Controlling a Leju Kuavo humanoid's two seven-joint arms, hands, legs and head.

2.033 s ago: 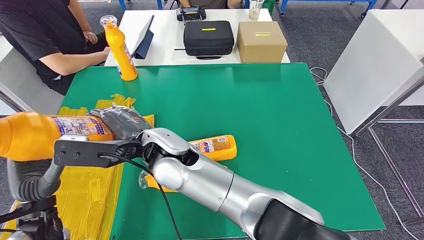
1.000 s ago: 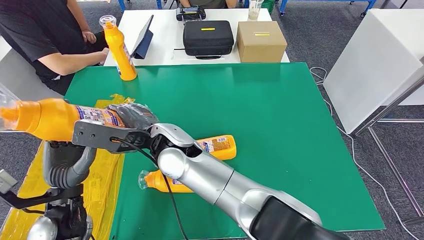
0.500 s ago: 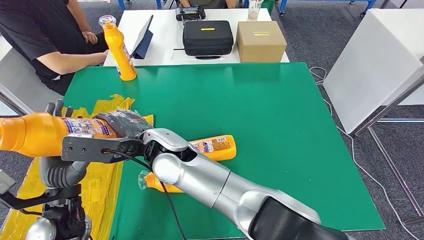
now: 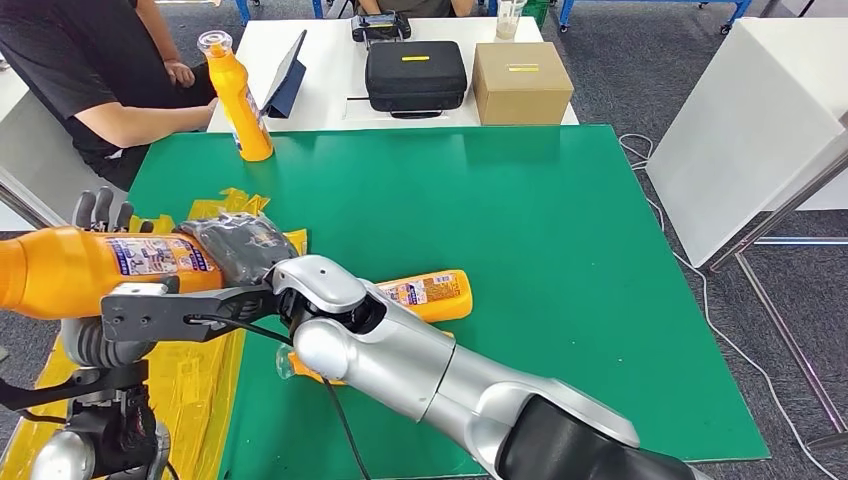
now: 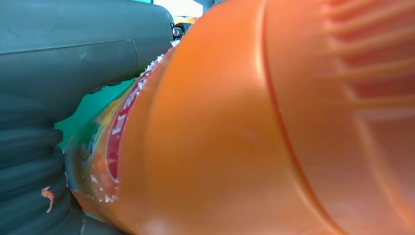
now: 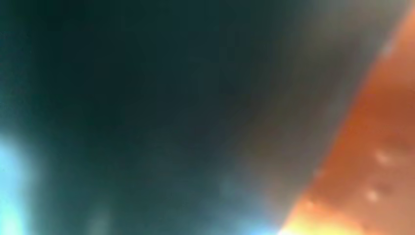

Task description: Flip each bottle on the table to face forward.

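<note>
Orange plastic fills both hands: the right hand (image 4: pixel 245 247), dark fingers wrapped round the label end, and the left hand (image 4: pixel 98 215), fingers showing behind the neck end, hold the lifted bottle (image 4: pixel 90 268) sideways in the air. Just past the right wrist lies a second bottle (image 4: pixel 432 295) on the green table (image 4: pixel 520 220); far ahead of both hands an upright bottle (image 4: pixel 240 100) stands. Judged mid-flip, the held bottle next needs turning label-forward and standing down
</note>
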